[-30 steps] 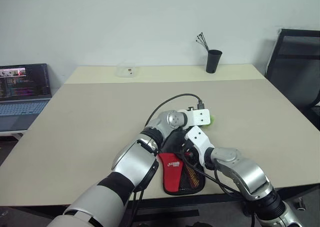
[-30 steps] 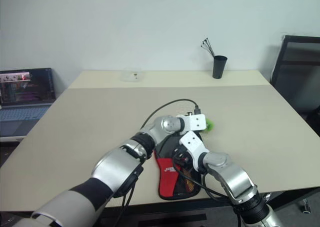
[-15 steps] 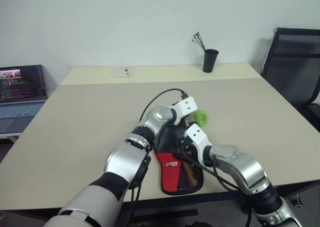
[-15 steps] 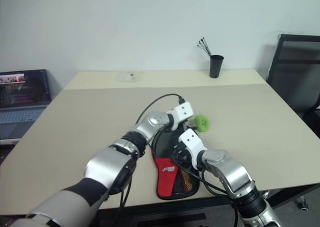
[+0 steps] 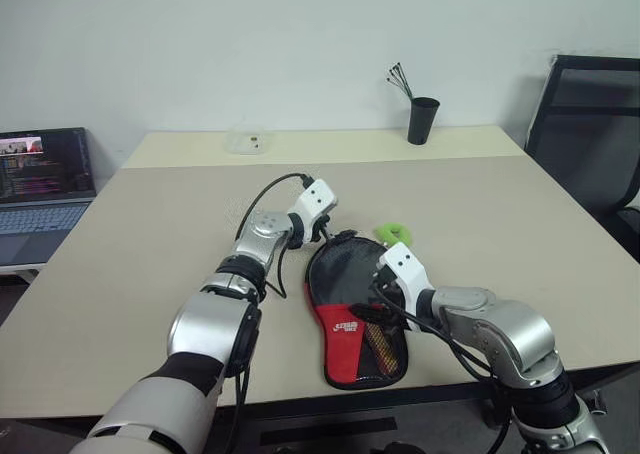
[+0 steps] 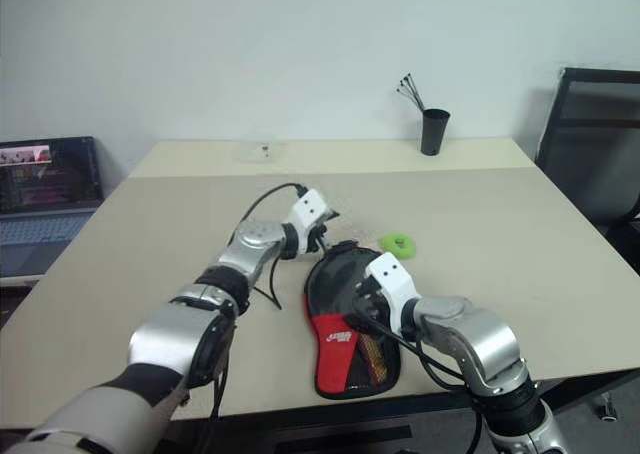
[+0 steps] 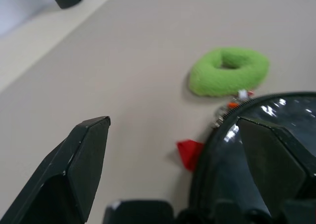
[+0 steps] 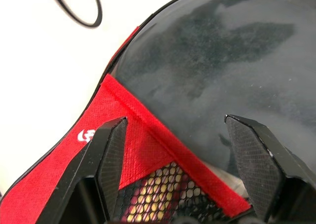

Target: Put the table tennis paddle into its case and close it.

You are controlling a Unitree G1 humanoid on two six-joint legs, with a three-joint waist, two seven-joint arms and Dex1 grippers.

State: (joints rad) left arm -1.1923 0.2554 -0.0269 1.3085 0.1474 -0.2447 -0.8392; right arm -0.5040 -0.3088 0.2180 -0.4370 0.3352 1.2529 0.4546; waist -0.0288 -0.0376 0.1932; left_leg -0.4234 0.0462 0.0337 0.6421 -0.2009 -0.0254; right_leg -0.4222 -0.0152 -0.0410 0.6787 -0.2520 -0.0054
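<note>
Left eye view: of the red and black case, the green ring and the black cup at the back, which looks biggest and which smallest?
1. The case, clearly largest.
2. The black cup.
3. The green ring, about the cup's size; since the cup stands farther away, their ranking is unsure.

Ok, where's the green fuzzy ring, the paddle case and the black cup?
green fuzzy ring [image 7: 228, 78], left wrist view, on its fuzzy band.
case [image 5: 345, 349], left eye view, on its red fabric.
black cup [image 5: 422, 122], left eye view, on its side wall.
</note>
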